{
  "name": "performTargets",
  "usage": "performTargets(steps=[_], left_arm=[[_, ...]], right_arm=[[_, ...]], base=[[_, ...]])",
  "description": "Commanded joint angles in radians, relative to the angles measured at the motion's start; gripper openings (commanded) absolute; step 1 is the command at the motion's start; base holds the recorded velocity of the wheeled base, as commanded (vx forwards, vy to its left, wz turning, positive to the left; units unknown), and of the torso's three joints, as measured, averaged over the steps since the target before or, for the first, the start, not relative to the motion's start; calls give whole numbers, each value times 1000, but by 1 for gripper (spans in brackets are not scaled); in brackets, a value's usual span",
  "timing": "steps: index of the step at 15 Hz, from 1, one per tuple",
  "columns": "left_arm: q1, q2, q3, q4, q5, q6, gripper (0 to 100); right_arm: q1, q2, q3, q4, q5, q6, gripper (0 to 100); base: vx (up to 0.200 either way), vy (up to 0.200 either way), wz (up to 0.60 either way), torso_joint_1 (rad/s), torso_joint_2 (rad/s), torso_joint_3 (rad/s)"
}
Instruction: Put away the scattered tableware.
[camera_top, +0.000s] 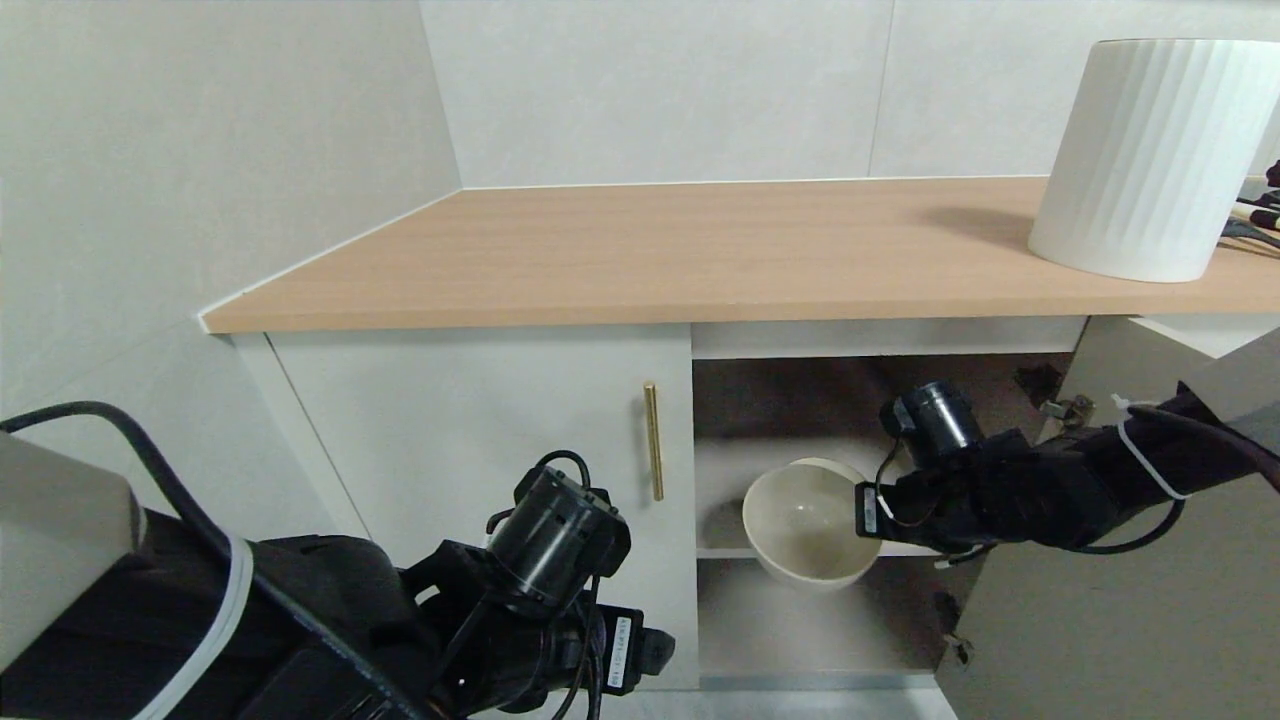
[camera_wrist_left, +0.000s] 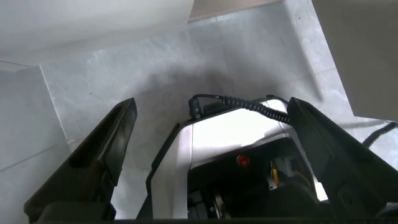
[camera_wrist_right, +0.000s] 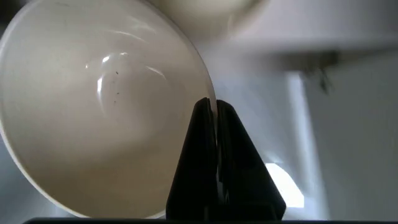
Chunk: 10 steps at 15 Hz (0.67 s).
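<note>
A cream bowl (camera_top: 805, 525) hangs tilted in the open right half of the cabinet, level with its inner shelf (camera_top: 722, 470). My right gripper (camera_top: 866, 510) is shut on the bowl's right rim. The right wrist view shows the bowl (camera_wrist_right: 106, 106) from close up, its rim pinched between the dark fingers (camera_wrist_right: 205, 143). Low at the front left, beside the closed cabinet door, my left gripper (camera_top: 640, 655) points downward. In the left wrist view the left gripper (camera_wrist_left: 211, 106) is open over the pale floor and holds nothing.
The left cabinet door (camera_top: 480, 450) is closed and has a gold handle (camera_top: 652, 440). The right door (camera_top: 1100, 620) is swung open beside my right arm. A wooden countertop (camera_top: 650, 250) runs above, with a tall white ribbed cylinder (camera_top: 1150, 150) at its right end.
</note>
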<state>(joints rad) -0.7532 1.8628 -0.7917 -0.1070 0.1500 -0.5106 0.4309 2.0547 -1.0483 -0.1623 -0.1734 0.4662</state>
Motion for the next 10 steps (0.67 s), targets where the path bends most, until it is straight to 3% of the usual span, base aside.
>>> performTargets(steps=[1, 6, 10], left_arm=[[0, 1, 0, 0, 0, -2, 100], [2, -2, 0, 0, 2, -3, 100], [2, -2, 0, 0, 2, -3, 100]], right_arm=[[-34, 39, -15, -49, 0, 20, 0], [-93, 108, -21, -250, -1, 78, 0], [-109, 173, -56, -273, -51, 95, 0]], base=[[0, 0, 0, 0, 0, 0], [0, 0, 0, 0, 0, 0], [0, 0, 0, 0, 0, 0]])
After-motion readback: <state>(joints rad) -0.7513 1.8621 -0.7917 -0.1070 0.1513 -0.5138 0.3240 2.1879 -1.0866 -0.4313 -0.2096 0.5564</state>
